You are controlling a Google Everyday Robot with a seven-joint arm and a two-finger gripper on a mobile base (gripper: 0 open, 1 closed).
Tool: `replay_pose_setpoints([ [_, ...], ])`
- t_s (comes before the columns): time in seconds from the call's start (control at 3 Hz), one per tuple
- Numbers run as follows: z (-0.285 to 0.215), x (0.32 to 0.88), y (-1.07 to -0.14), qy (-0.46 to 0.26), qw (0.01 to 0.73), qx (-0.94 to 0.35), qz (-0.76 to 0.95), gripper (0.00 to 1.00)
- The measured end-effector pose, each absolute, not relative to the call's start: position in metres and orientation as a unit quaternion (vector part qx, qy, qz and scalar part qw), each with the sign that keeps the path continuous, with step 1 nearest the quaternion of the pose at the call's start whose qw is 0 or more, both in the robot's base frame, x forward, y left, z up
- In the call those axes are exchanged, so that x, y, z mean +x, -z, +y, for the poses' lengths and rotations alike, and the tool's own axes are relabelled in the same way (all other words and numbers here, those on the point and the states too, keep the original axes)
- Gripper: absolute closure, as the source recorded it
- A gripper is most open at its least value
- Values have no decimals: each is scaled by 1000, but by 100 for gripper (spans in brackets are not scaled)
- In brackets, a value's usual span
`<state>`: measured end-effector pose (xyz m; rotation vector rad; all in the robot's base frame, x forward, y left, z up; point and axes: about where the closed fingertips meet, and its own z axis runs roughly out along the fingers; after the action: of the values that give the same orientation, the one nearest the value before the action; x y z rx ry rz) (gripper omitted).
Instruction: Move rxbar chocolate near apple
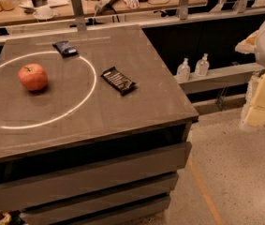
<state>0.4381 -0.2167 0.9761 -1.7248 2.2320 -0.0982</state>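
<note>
The rxbar chocolate (118, 80) is a slim black-brown wrapper with pale lettering, lying flat and at an angle on the grey table (136, 111), right of centre. The apple (33, 77) is round and red-orange with a short stem, and stands at the table's left, well apart from the bar. My gripper (257, 108) hangs at the far right edge of the camera view, beyond the table's right side and over the floor. It is clear of both things and holds nothing that shows.
A shorter dark blue packet (65, 48) lies near the table's back edge. A pale ring of light (88, 93) crosses the tabletop around the apple. Two small clear bottles (192, 68) stand on a ledge to the right. A cluttered desk (76, 3) runs behind.
</note>
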Motion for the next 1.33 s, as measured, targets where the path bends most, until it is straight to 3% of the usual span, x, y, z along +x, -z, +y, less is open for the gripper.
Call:
replay_pose_setpoints([
  [0.67,-210,442,-981,16,182,-592,785,0],
  [1.0,-193,459,-984,-44,240,-555,796,0],
  [1.33,-146,474,-981,-111,294,-516,797,0],
])
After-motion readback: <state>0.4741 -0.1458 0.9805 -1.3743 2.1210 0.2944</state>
